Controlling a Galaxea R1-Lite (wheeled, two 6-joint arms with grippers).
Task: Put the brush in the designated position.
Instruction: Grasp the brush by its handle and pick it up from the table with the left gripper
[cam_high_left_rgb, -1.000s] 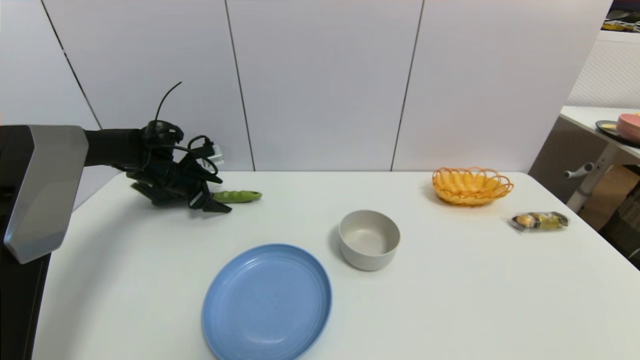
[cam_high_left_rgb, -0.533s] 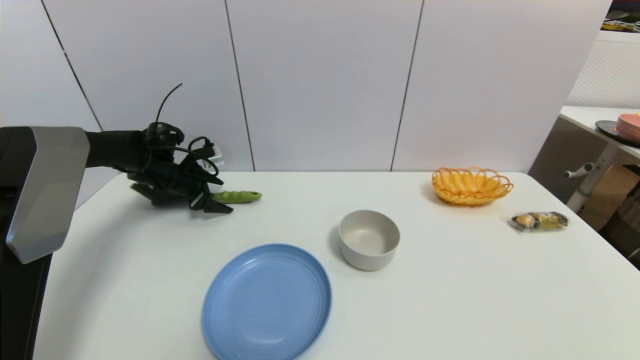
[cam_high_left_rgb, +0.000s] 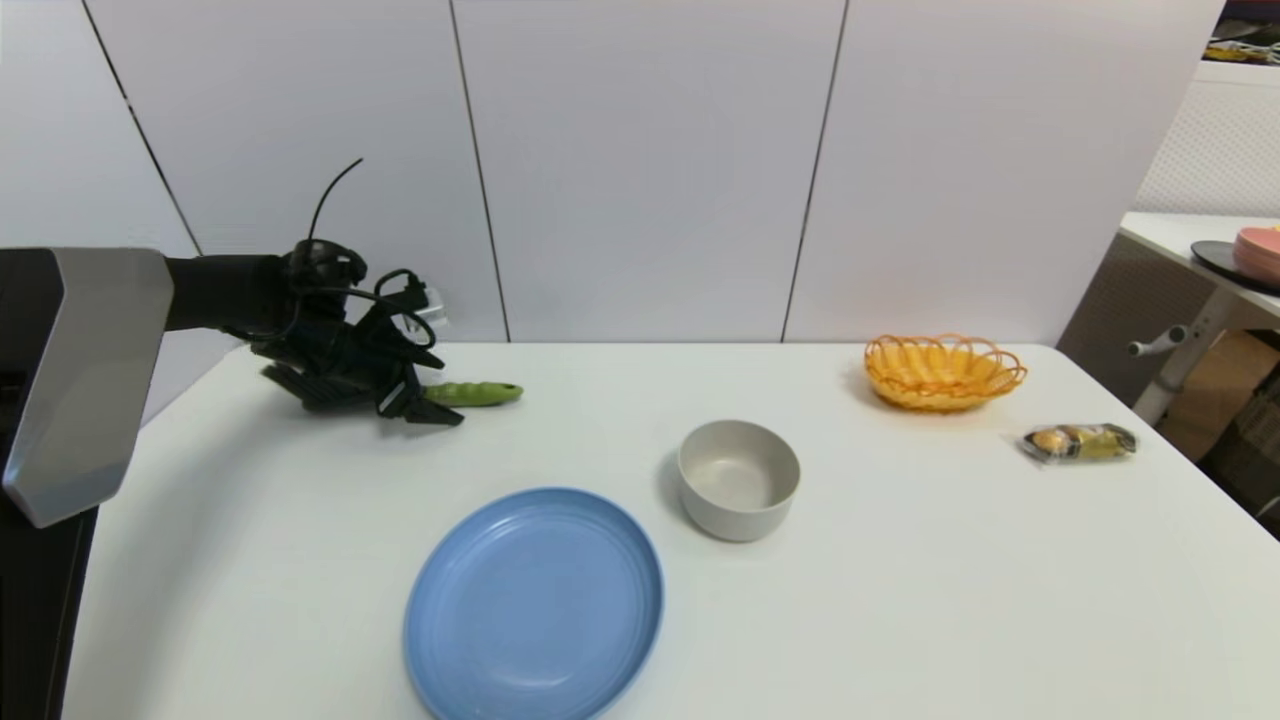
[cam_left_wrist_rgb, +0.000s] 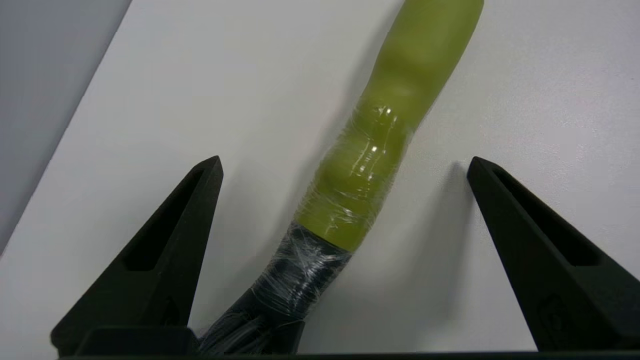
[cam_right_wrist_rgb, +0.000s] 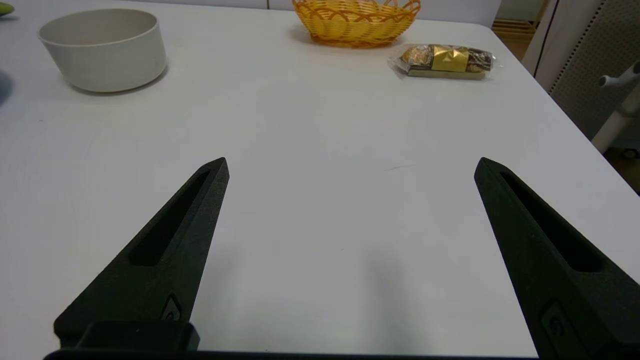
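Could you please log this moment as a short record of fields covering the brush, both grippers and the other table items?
brush: lying on the table, far left
left gripper: open, fingers on either side of the brush handle
right gripper: open, holding nothing, above bare table
other items: blue plate, grey bowl, orange basket, wrapped snack

White table (cam_high_left_rgb: 900, 600) bearing a blue plate (cam_high_left_rgb: 534, 603) at lower centre, with a grey bowl (cam_high_left_rgb: 738, 479) just beside it to the upper right. Orange woven basket (cam_high_left_rgb: 944, 371) at right of centre; a wrapped snack packet (cam_high_left_rgb: 1079, 441) (clear film, gold contents) lies near it, toward the right edge.
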